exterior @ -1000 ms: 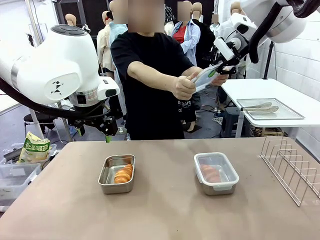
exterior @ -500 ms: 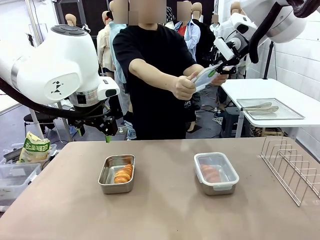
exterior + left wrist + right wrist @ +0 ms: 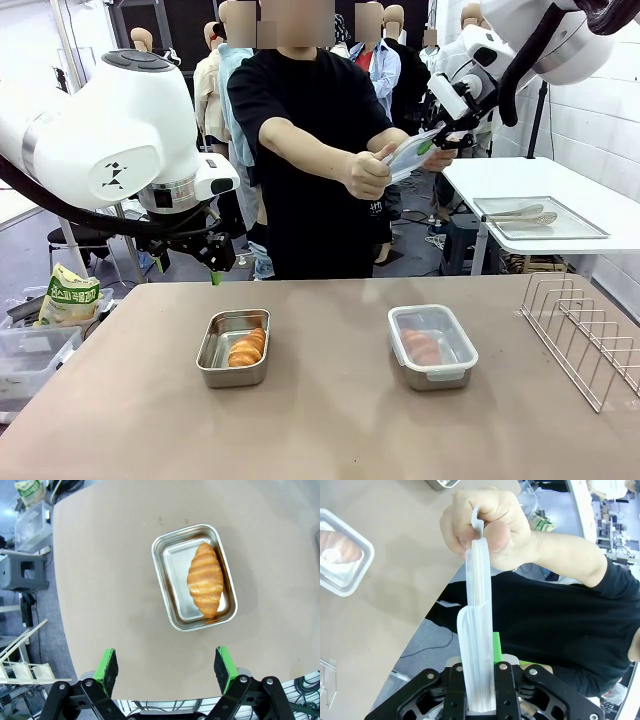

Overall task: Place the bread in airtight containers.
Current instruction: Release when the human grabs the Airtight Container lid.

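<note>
At the far left, beside the counter (image 3: 330,440), a green-and-yellow snack bag (image 3: 70,296) sat on a clear plastic bin (image 3: 30,355). The left gripper (image 3: 190,262) hung above the counter's far left edge with its jaws released and spread wide; in its wrist view the green pads (image 3: 106,663) stood well apart with nothing between them, the gripper (image 3: 165,667) looking straight down on the open steel container (image 3: 165,587). That open container (image 3: 213,350) stood on the left half of the counter, and one croissant (image 3: 247,347) lay inside it against its right wall, lengthwise along the tub. In the wrist view the croissant (image 3: 205,578) covered one side of the tub floor, the other side bare.

Right of centre stood the second container (image 3: 432,347) with a clear snap lid closed on it; a second croissant (image 3: 420,346) showed through the lid. In the right wrist view this closed container (image 3: 342,555) appeared at the left edge.

Above and beyond it, a person in a black top stood at the far side, one hand (image 3: 366,174) holding one end of a loose clear lid (image 3: 410,155). The right gripper (image 3: 447,139) sat at the lid's other end. In the right wrist view the lid (image 3: 479,645) ran edge-on from the gripper (image 3: 481,692) up to the person's hand (image 3: 487,525), which pinched its top; the lid stood between the jaws, but whether they were clenched on it or easing off I cannot tell.

At the counter's right edge stood a wire rack (image 3: 585,335). Behind it, on a white side table (image 3: 470,180), a flat metal tray (image 3: 588,230) carried tongs (image 3: 520,214).
</note>
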`<state>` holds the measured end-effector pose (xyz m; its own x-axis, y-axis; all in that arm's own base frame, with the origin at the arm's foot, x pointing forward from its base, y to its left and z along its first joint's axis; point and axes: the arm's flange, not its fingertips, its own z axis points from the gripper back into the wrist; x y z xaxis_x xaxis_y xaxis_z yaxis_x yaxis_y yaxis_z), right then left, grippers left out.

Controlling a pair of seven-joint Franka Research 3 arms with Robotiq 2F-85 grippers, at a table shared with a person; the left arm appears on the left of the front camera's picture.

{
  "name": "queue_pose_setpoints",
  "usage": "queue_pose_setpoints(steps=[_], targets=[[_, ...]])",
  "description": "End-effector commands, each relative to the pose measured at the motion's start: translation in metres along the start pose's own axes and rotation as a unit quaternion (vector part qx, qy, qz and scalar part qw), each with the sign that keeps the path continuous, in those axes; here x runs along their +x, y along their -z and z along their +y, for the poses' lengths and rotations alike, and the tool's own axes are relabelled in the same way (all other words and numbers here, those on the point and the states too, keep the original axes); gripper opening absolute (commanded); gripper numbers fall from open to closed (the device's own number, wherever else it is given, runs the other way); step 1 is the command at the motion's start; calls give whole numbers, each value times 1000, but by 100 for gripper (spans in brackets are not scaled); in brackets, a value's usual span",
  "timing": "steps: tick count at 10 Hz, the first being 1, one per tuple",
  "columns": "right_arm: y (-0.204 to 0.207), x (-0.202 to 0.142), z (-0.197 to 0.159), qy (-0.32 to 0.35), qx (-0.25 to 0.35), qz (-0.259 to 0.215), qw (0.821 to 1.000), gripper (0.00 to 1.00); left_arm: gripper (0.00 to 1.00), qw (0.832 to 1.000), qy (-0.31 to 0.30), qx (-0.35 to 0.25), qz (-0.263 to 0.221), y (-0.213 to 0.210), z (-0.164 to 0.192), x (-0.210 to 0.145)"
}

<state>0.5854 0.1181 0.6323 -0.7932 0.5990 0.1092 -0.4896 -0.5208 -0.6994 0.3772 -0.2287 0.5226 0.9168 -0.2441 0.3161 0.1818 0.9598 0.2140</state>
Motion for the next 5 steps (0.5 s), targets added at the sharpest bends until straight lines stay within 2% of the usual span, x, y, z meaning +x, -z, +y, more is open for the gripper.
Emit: queue_pose_setpoints(steps=[1,2,3,5], targets=[[-2,0,3,19,12,5,1000,71,100,1000,1,0,2,-1,1,0],[-2,0,4,21,11,5,1000,90,100,1000,1,0,2,-1,1,0],[-2,0,4,23,11,4,1000,100,100,1000,1,0,2,-1,1,0],[-1,1,6,25,9,7,1000,100,100,1000,1,0,2,-1,1,0]])
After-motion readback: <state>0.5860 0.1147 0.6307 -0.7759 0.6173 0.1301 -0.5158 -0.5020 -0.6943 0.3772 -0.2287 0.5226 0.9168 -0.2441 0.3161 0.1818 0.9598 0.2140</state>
